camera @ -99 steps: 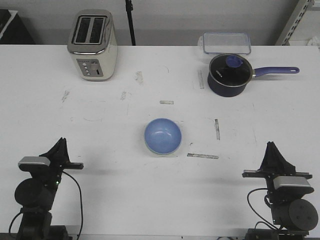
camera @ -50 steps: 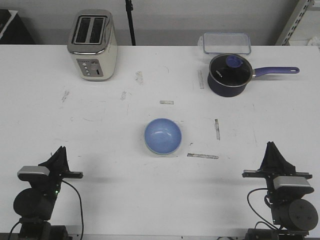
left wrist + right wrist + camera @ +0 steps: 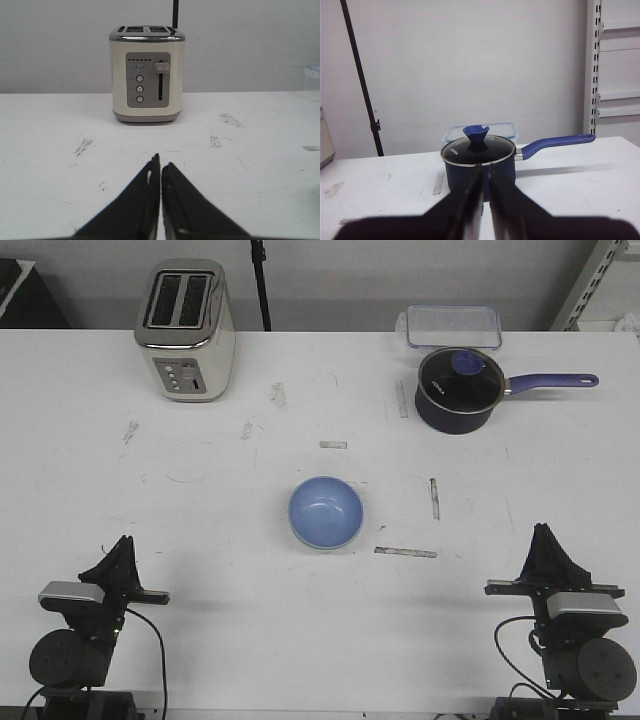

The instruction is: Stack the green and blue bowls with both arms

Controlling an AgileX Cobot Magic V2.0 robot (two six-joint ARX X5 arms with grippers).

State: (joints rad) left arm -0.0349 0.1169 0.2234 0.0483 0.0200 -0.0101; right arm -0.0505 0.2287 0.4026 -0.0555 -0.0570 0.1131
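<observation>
The light blue bowl [image 3: 325, 510] sits at the table's middle. A thin pale green edge [image 3: 322, 548] shows under its near rim, so it appears to sit inside the green bowl. My left gripper [image 3: 122, 541] is shut and empty at the near left edge, far from the bowls. My right gripper [image 3: 543, 531] is shut and empty at the near right edge. In the left wrist view the shut left gripper [image 3: 160, 165] points at the toaster. In the right wrist view the shut right gripper [image 3: 485, 168] points at the saucepan. Neither wrist view shows the bowls.
A cream toaster [image 3: 185, 330] stands at the far left, also in the left wrist view [image 3: 147, 75]. A navy saucepan with a purple handle [image 3: 458, 388] stands at the far right, also in the right wrist view [image 3: 479, 162], with a clear lidded container [image 3: 452, 325] behind it.
My left arm has drawn back and lowered toward the near edge. The right arm and the bowls have not moved.
</observation>
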